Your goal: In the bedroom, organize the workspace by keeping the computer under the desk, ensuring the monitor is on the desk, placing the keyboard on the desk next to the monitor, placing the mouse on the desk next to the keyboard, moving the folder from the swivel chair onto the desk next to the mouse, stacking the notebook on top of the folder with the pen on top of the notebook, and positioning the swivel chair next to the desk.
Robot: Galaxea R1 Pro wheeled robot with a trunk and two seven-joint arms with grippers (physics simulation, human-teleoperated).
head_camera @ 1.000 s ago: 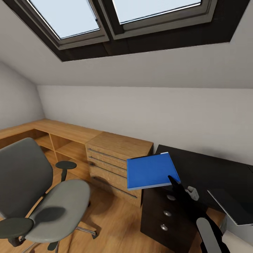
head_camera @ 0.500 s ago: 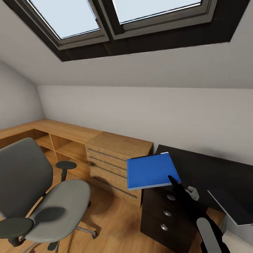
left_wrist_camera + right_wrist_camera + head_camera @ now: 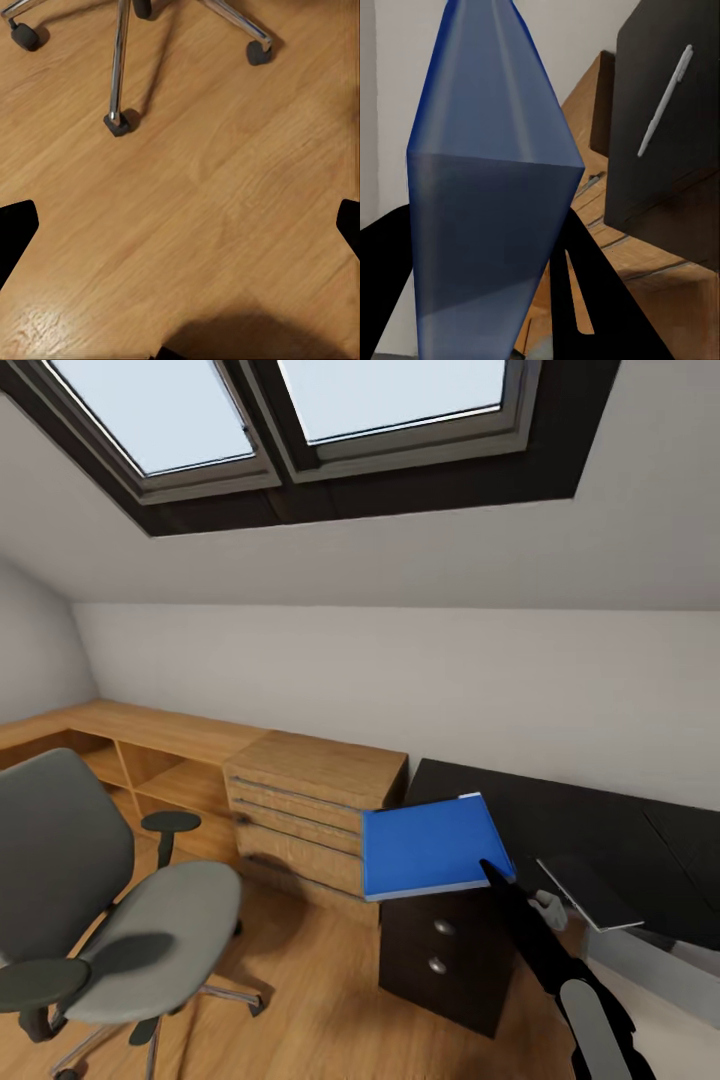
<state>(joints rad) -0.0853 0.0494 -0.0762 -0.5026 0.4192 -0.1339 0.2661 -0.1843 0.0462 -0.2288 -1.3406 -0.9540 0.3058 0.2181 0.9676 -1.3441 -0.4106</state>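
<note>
The flat bright-blue folder (image 3: 432,847) looks like smooth plastic with a faint sheen, and its surface is glossy and slightly translucent in the right wrist view (image 3: 487,202). The black L-shaped desk top (image 3: 590,830) is matt, and the round knobs (image 3: 437,965) on its drawers are bright metal. The grey swivel chair (image 3: 150,940) has soft matt upholstery and dull black armrests; its star base (image 3: 120,60) is polished chrome. The floor (image 3: 202,217) and the light drawer chest (image 3: 305,810) are grained wood with a satin finish. The thin silver-white pen (image 3: 664,101) looks metallic.
</note>
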